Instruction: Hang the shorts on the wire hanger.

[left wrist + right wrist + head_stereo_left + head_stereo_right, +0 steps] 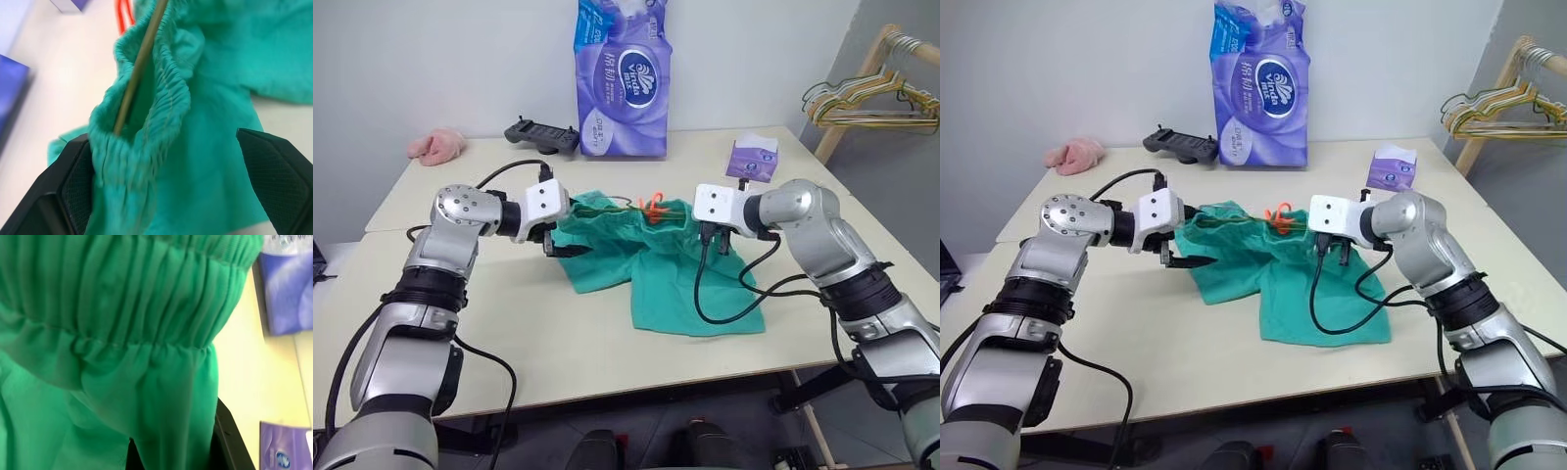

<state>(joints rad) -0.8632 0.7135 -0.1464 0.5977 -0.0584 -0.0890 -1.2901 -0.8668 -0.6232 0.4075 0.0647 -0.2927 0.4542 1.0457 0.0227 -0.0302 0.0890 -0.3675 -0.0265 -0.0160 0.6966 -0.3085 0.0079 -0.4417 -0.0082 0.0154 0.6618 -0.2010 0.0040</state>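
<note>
On the cream table [558,333], shorts [680,284] lie crumpled.

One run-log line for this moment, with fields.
left tool: open | right tool: shut on teal-green fabric shorts | thin olive-grey wire hanger: inside waistband

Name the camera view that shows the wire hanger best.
Left wrist view: the wire hanger runs as a thin olive rod into the shorts' gathered waistband. Both eye views show a faint wire line at the waistband; the right wrist view shows the fabric.
</note>
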